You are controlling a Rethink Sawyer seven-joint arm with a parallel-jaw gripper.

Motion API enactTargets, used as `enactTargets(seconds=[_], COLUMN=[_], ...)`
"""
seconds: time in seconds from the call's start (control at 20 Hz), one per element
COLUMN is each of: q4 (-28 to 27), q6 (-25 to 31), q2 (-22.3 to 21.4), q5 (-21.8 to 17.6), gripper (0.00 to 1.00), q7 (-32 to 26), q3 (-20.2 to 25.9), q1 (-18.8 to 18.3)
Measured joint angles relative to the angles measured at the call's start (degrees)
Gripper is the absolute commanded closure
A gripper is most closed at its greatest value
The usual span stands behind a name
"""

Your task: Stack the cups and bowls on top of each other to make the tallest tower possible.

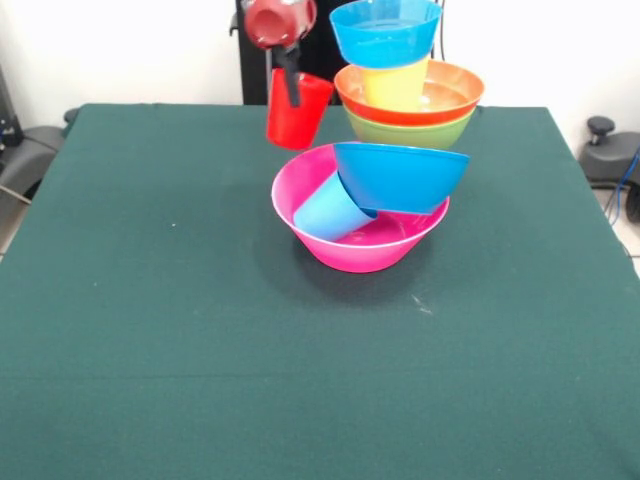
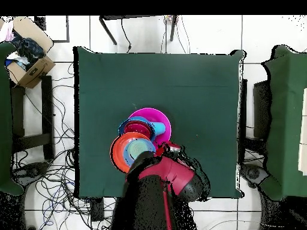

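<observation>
My gripper point(image 1: 291, 92) hangs above the table's far side, shut on the wall of a red cup point(image 1: 300, 125) that it holds in the air, just left of and behind the large pink bowl point(image 1: 368, 255). In the pink bowl a light blue cup point(image 1: 328, 211) lies on its side, and a blue bowl point(image 1: 400, 176) leans tilted against the rim. Behind stands a second pile: a green bowl point(image 1: 412, 132), an orange bowl point(image 1: 452, 92), a yellow cup point(image 1: 394, 85) and a blue bowl point(image 1: 385, 32) on top. From overhead, the arm point(image 2: 171, 179) covers the red cup beside the pink bowl point(image 2: 159, 115).
A dark green cloth point(image 1: 150, 330) covers the table; its front and left parts are bare. Overhead, a cardboard box point(image 2: 30, 57) sits on a stand to the left, cables lie on the floor, and another green-covered table point(image 2: 288, 120) stands at the right.
</observation>
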Motion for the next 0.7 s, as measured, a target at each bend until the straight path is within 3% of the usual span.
enactTargets(seconds=[0.15,0.35,0.7], q4=[-4.26,-9.67,-15.53], q6=[-8.31,-16.09,-19.45], q2=[-0.53,-0.71,-0.33], q5=[-1.14,-1.72,-1.67], gripper=[1.0,1.0,1.0], q7=[1.17,2.82,2.84], q3=[-3.87,-7.77,-9.43], q1=[3.13,4.4,1.54])
